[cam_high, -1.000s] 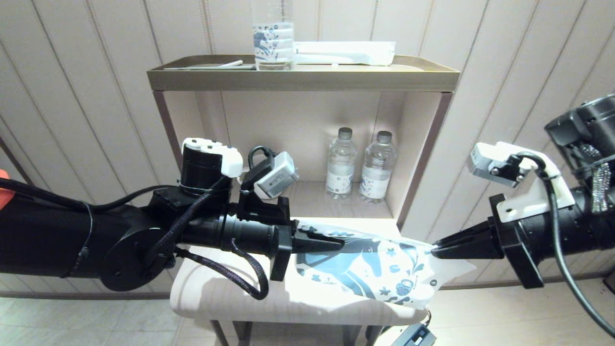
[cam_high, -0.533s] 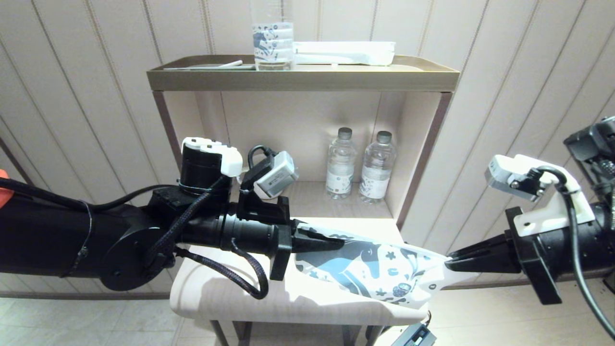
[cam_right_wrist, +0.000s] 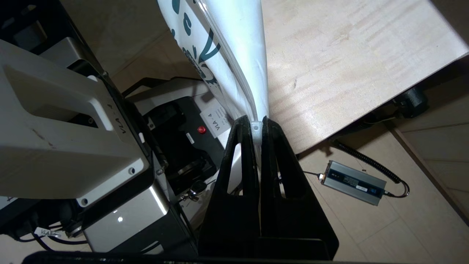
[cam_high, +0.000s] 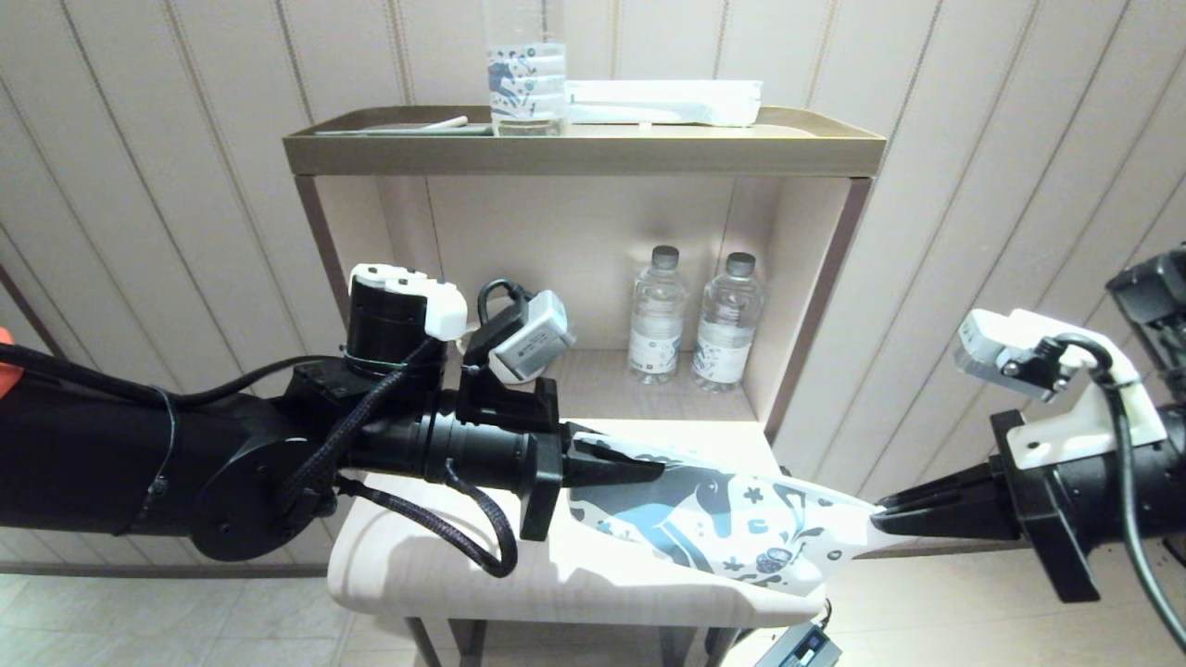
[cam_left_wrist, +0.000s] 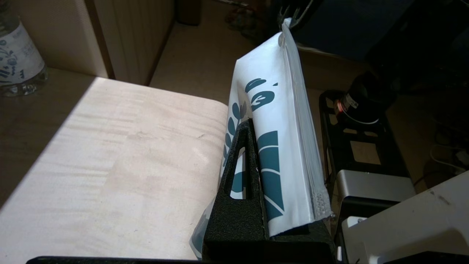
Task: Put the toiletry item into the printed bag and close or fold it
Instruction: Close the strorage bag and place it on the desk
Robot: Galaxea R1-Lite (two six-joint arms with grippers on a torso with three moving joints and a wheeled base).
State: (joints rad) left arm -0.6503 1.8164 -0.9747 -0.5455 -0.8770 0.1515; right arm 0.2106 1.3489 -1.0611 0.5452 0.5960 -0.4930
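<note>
The printed bag, white with teal horse and motifs, hangs stretched between my two grippers just above the pale table. My left gripper is shut on its left end. At the far right, my right gripper is shut on the bag's narrow end corner, past the table's edge. The zip edge runs taut between them. The toiletry item does not show in the bag. A slim white stick lies on the top tray.
On the top tray stand a clear horse-print bottle and a long white packet. Two water bottles stand in the shelf niche. A grey power adapter lies on the floor under the table's right corner.
My right gripper has moved right and a little down with the bag's end in its grip, and the bag now lies flatter and more stretched. The left arm has not moved.
</note>
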